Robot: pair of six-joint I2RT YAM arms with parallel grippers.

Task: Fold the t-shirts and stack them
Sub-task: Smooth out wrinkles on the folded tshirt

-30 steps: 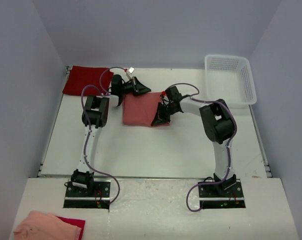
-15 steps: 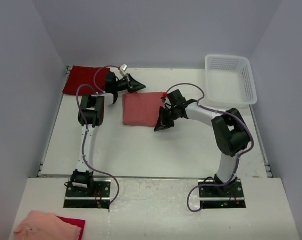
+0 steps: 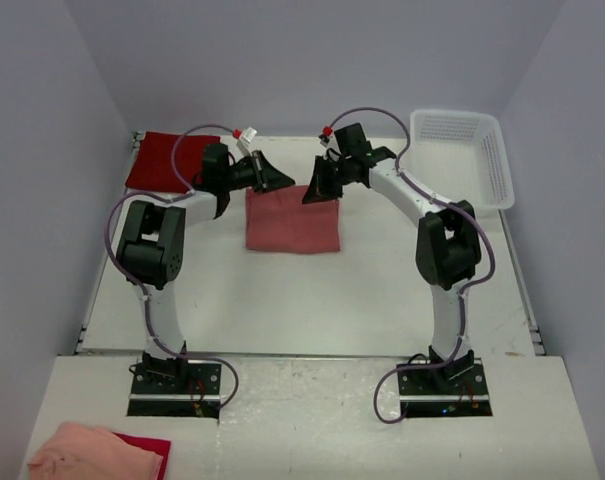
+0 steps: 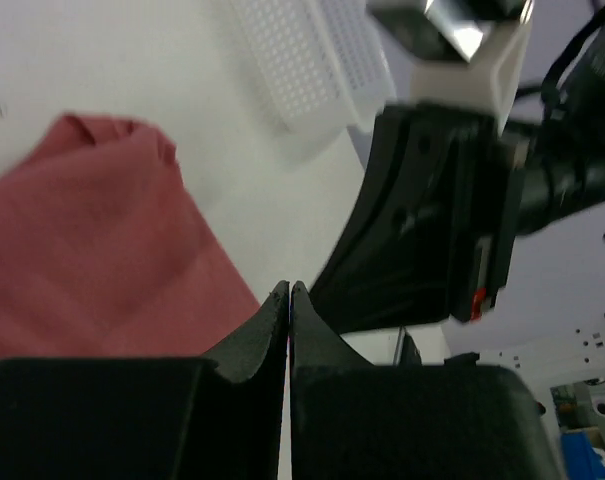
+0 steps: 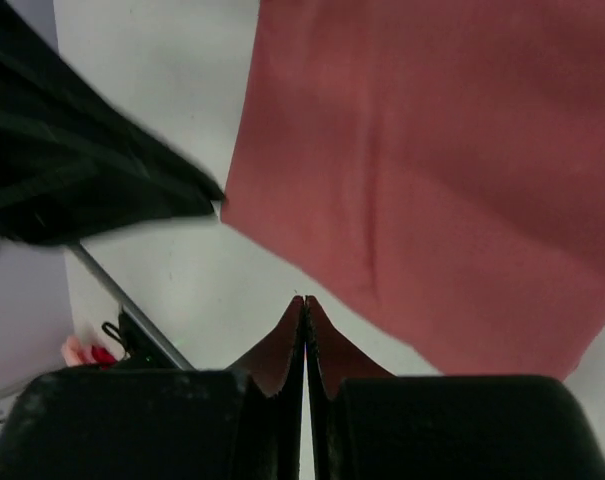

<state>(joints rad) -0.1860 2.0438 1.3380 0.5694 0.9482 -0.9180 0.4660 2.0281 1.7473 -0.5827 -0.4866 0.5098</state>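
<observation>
While the left gripper (image 3: 287, 183) and right gripper (image 3: 310, 195) hang pinched shut and empty, almost tip to tip above the far edge of the folded salmon t-shirt (image 3: 293, 222), the crimson t-shirt (image 3: 170, 160) lies at the far left corner, nearer the left gripper.

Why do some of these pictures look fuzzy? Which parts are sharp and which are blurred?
Top view: even, soft light, everything crisp, only faint shadows on the table. Left wrist view: the basket and the right arm are smeared, and the salmon shirt is a little soft. Right wrist view: the shirt is fairly sharp, but the dark shape at upper left is blurred.
</observation>
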